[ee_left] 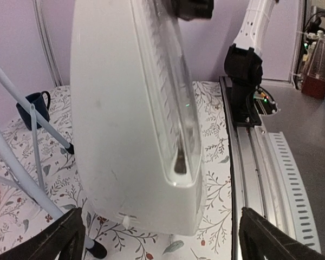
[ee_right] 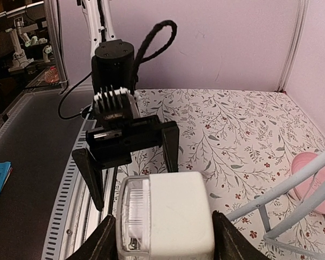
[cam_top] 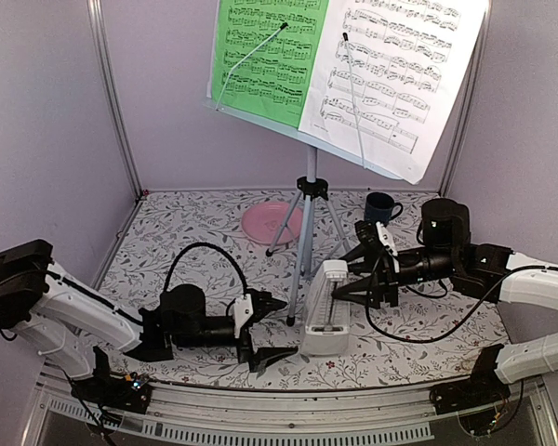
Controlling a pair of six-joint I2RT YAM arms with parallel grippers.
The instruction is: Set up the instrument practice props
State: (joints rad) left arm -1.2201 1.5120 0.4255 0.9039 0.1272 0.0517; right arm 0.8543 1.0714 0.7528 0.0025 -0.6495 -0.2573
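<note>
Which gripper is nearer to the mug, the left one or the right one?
Right. The right gripper grips the metronome top, just in front of the mug; the left gripper is open beyond the metronome, farther from the mug.

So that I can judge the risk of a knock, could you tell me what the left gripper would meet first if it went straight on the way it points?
The white metronome, most likely: it stands straight ahead of the left gripper, in line with its open jaws, and looks close.
</note>
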